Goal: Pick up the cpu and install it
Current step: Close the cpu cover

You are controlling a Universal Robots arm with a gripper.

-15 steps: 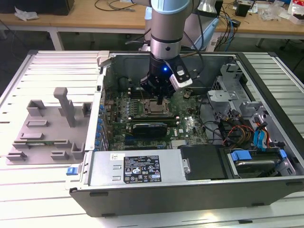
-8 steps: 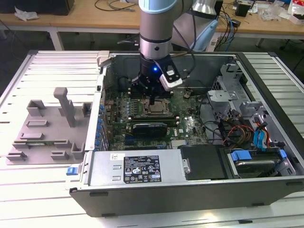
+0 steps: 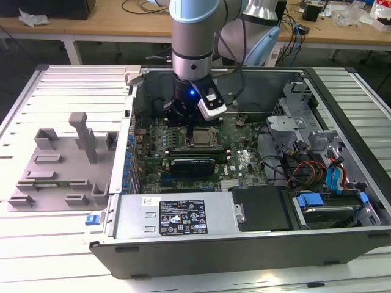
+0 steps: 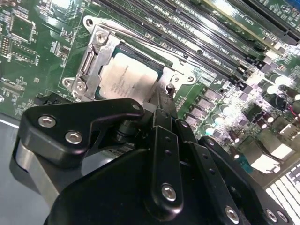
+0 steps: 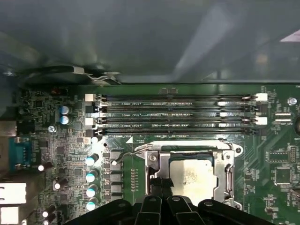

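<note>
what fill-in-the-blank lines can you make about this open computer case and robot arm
The shiny silver-grey square cpu lies inside the metal socket frame on the ___ circuit board.
In the exterior view, the matte grey plastic fixture lies outside the open computer case, on that view's ___.
The arm's black gripper hangs inside the ___.
Missing: green; left; computer case.
</note>
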